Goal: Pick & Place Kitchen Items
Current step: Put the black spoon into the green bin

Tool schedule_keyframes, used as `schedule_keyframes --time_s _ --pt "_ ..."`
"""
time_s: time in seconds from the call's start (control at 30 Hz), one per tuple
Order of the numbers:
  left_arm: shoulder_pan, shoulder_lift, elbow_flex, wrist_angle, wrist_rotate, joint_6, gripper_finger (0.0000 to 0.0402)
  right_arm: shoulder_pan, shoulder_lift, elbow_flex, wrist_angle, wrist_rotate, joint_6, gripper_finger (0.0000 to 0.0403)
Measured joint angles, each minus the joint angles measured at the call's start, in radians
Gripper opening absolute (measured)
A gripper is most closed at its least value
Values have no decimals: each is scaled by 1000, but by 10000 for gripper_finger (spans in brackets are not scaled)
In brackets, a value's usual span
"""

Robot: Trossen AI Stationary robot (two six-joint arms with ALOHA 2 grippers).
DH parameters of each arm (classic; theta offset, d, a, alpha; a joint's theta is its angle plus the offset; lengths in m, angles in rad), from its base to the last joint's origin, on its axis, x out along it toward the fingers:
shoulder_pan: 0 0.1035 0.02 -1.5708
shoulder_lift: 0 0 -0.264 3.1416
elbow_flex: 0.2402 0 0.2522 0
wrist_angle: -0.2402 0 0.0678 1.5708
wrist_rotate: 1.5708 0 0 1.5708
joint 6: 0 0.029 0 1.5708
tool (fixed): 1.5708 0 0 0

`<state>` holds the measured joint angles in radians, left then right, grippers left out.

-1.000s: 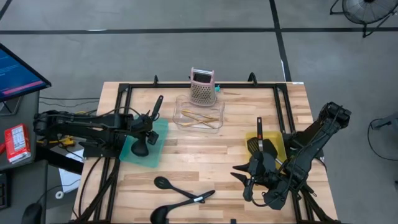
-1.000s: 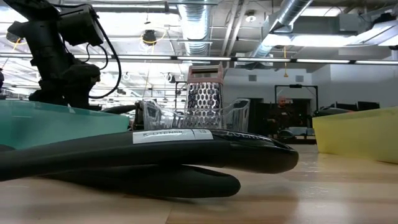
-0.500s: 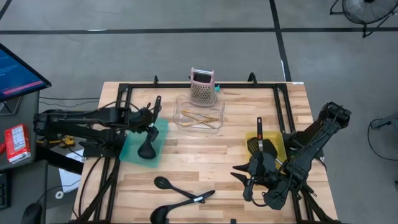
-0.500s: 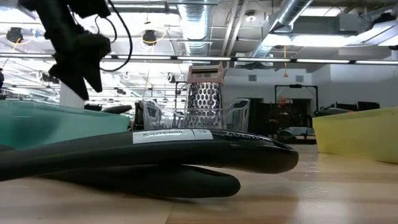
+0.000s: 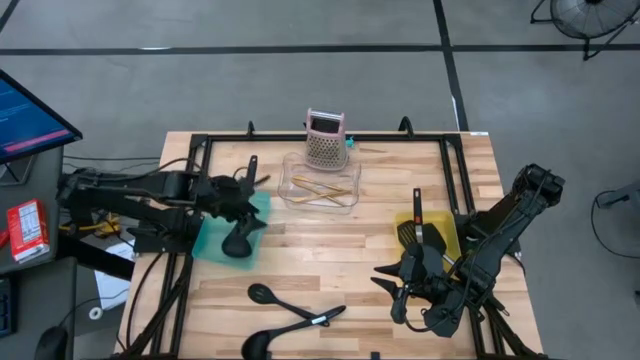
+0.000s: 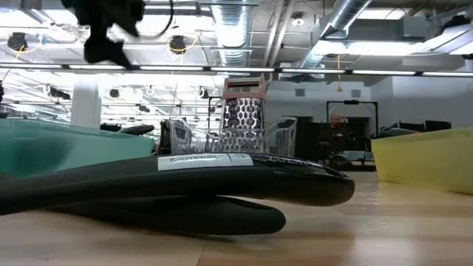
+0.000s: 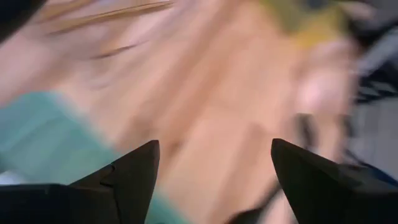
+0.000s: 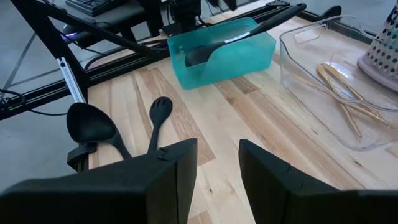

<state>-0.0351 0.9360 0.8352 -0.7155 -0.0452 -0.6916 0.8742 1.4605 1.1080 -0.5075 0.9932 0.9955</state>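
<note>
Now between picks, left arm over the teal bin.
Left gripper, jaws spread and empty, hovers at centre-left above the teal bin; next, the slotted spoon at bottom centre awaits.

Both arms are dark, near-black, built of chunky jointed segments with black cables looped loosely along them. The left hand ends in two matte black fingers tapering to blunt wedge tips; the right hand has the same kind of black fingers.

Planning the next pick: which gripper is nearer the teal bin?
Left. The left gripper hovers over the teal bin; the right gripper waits across the table, near the yellow bin.
</note>
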Motion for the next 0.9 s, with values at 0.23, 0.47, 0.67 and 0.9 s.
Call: schedule_keyframes --time_s 0.23,0.47,0.67,0.9 --pt "-245 70 1 228 16 -2 289 0 0 0 0 0 0 118" --pt "-441 256 32 383 -5 -13 289 -14 0 0 0 0 0 118" --pt "-514 443 138 382 -23 -15 289 -30 0 0 4 0 0 118" --pt "-575 631 224 331 -33 4 289 -33 0 0 7 0 0 118"
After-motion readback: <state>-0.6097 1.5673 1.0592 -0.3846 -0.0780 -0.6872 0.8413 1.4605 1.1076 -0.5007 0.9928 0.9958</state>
